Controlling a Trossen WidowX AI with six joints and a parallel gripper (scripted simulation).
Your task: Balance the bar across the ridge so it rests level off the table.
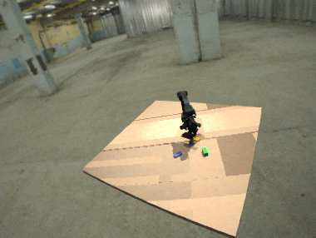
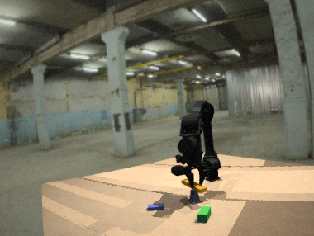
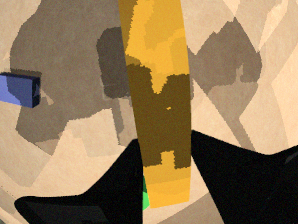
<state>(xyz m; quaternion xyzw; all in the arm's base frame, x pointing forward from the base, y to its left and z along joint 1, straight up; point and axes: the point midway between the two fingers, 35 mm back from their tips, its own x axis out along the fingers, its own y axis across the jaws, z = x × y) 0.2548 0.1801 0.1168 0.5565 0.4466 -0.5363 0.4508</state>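
Note:
The orange-yellow bar [image 1: 196,139] [image 2: 201,189] [image 3: 162,40] is held off the table between the fingers of my gripper [image 2: 197,185] [image 3: 163,140], which is shut on it. In the wrist view the bar runs lengthwise up the picture, with its near end just past the fingertips. The dark blue ridge [image 1: 191,144] [image 2: 194,198] stands on the table directly below the bar in the exterior view. The bar's underside looks very close to the ridge's top there; whether they touch cannot be told. I cannot make out the ridge in the wrist view, where the bar may hide it.
A green block [image 1: 204,152] [image 2: 204,214] [image 3: 146,200] lies near the ridge, to its right in the top and exterior views. A small blue block [image 1: 178,154] [image 2: 155,207] [image 3: 17,90] lies to the ridge's left. The arm's shadow falls across the wooden table top [image 1: 212,208] [image 2: 252,183].

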